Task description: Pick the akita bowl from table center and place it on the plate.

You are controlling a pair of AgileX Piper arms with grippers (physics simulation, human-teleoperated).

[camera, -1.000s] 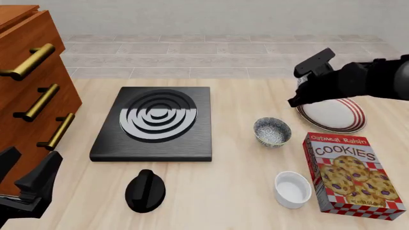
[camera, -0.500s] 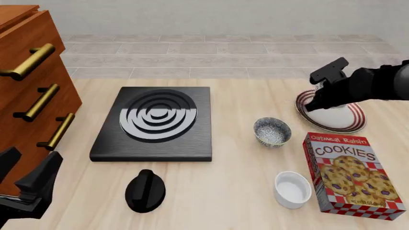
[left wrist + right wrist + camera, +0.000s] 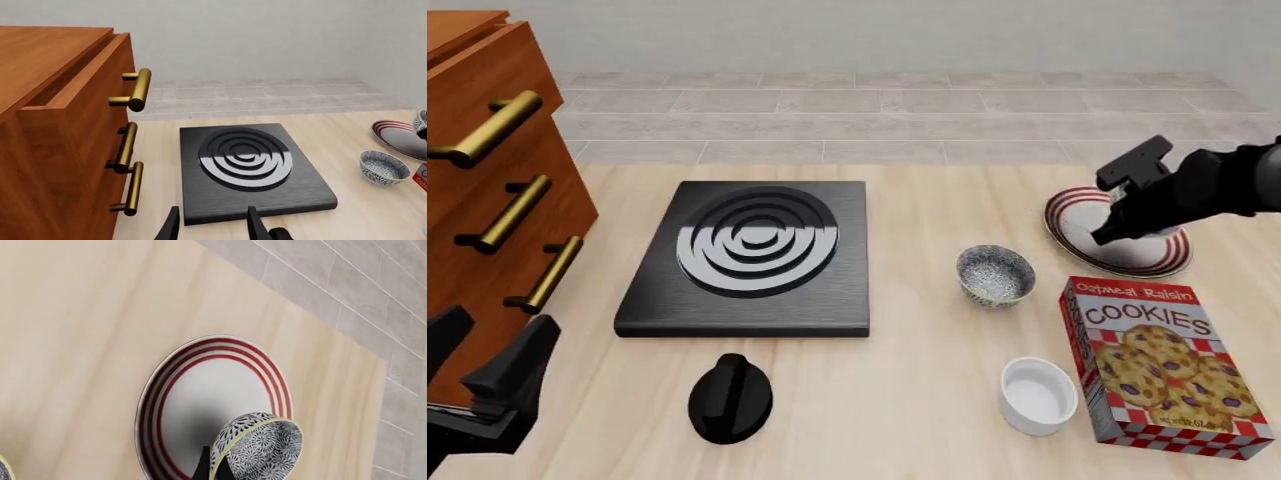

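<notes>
Left wrist view: left gripper (image 3: 212, 227) idle low over the table (image 3: 347, 220), fingers spread, nothing between them. Ahead: black burner plate (image 3: 252, 170) with silver rings; wooden drawer cabinet (image 3: 60, 140) with brass handles alongside. Farther off: a small speckled bowl (image 3: 383, 167) on the wood, and the edge of the red-ringed plate (image 3: 399, 137) beyond it.

Front view: right gripper (image 3: 1121, 225) poised above the plate (image 3: 1081, 215) at the table's far right. Akita bowl hidden behind the arm here, or too dark to separate. Second speckled bowl (image 3: 996, 276) on the table between burner plate (image 3: 747, 258) and plate. Cookie box (image 3: 1164, 365) near the right edge, white ramekin (image 3: 1038, 396) just beside it. Black knob-shaped object (image 3: 730, 398) in front of the burner plate.

Right wrist view: akita bowl (image 3: 257, 447) pinched at its rim by the right gripper (image 3: 212, 467), tilted, dark patterned outside showing, hanging over the plate (image 3: 193, 405). Contact with the plate not clear.
</notes>
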